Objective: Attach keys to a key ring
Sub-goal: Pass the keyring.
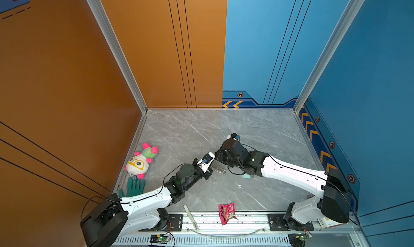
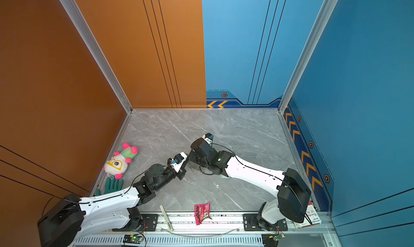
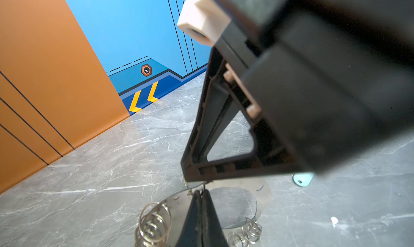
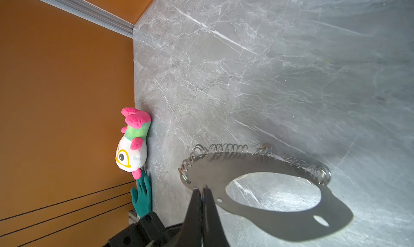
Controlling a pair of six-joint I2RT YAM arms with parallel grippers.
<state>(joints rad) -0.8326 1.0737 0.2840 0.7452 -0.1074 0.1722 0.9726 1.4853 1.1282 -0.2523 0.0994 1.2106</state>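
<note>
two-arm hold on the key ring [image 4: 224, 165], a flat grey metal loop edged with small silver wire rings, at lower centre of the right wrist view; its offset shadow suggests it is raised off the grey marbled counter [image 4: 246, 66]. the right fingers [image 4: 201, 191] are fully closed, pinching the band's near rim. the left fingers [image 3: 200, 195], at bottom centre of the left wrist view, are likewise closed, seemingly on the band's edge beside a wire ring. the key [image 3: 302, 179], of which only the pale blue oblong plastic tag shows, lies on the counter at right of centre, apart from the ring and not yet attached. judged step: steadying the ring before one arm frees itself for the key. done well, each pinch sits on the flat band, not on the loose wire rings; the band is held level with no pull between grips; one grip opens only once the other alone carries the loop
</note>
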